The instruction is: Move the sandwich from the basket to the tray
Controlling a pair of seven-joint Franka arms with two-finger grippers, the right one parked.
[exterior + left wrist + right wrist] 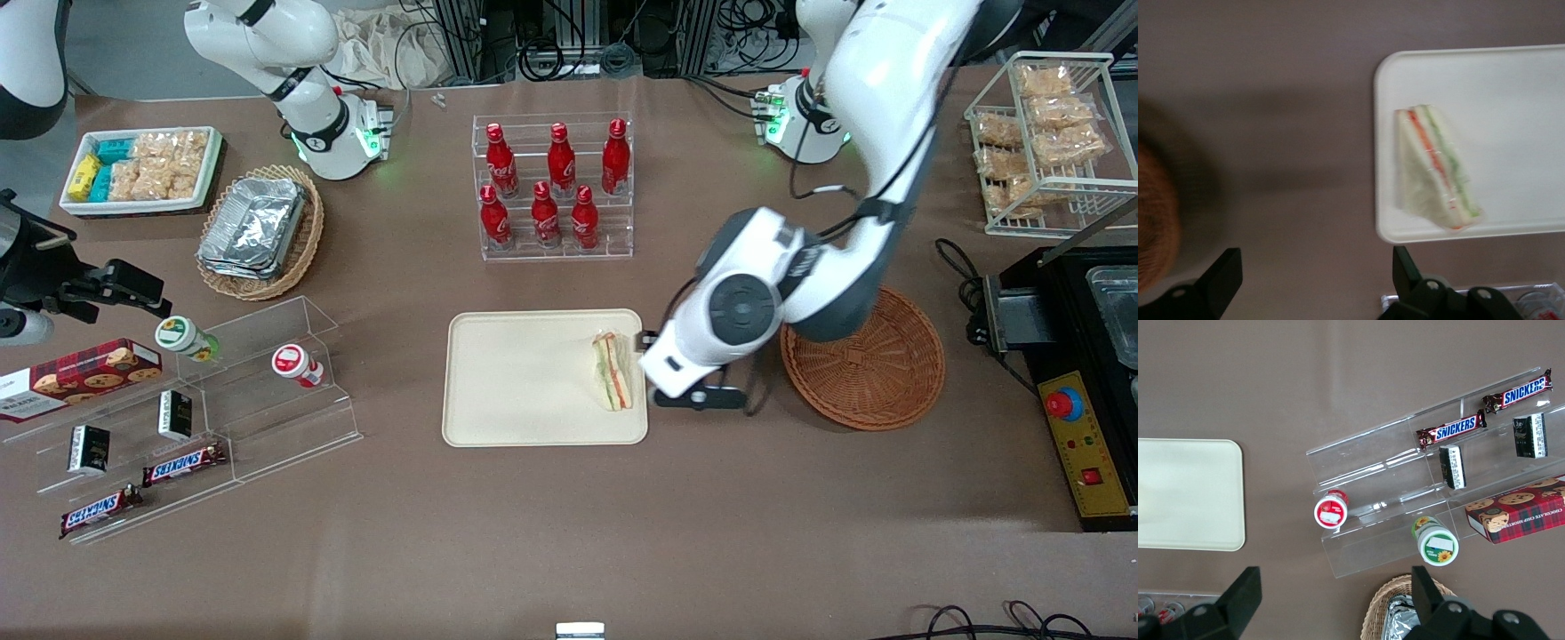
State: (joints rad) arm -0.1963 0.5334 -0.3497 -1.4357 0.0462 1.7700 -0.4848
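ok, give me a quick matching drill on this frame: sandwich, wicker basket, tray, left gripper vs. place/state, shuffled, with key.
Column 1
1. sandwich
2. basket
3. tray
4. gripper

Column 2
A. open, holding nothing, above bare table between tray and basket
B. empty, toward the working arm's end of the table
C. lying on the tray near its edge closest to the basket
D. cream, nearer the front camera than the rack of red bottles

Pairs: 1-C, 2-B, 3-D, 4-A
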